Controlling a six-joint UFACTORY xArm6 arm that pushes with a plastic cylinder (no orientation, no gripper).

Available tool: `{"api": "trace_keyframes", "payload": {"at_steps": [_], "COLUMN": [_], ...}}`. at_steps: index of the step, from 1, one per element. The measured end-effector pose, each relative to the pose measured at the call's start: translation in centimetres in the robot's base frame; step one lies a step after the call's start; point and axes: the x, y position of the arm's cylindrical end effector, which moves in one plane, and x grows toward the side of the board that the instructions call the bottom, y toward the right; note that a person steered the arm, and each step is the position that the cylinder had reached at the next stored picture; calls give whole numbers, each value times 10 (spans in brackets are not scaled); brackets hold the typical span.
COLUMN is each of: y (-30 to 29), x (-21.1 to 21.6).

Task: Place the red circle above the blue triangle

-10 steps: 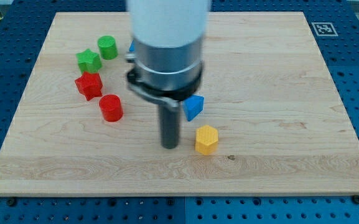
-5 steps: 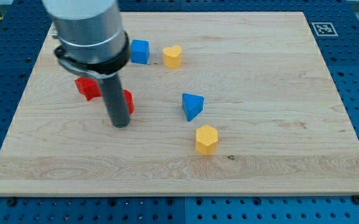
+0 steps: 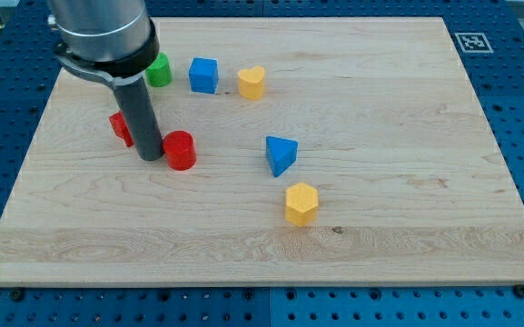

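The red circle (image 3: 180,150) is a short red cylinder at the board's left-centre. The blue triangle (image 3: 281,154) lies to its right, well apart from it. My tip (image 3: 150,156) rests on the board right at the red circle's left side, touching or almost touching it. The rod and the arm's body rise toward the view's top left and hide part of the blocks behind them.
A red block (image 3: 121,126) sits partly hidden behind the rod. A green block (image 3: 159,70), a blue cube (image 3: 203,75) and a yellow heart (image 3: 252,82) line the top. A yellow hexagon (image 3: 301,203) lies below the blue triangle.
My tip swept from the board's middle leftward, then up to the red circle's left side. The red circle has shifted slightly to the right.
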Motion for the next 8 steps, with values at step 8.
{"api": "trace_keyframes", "payload": {"at_steps": [8], "y": [130], "x": [-9]}}
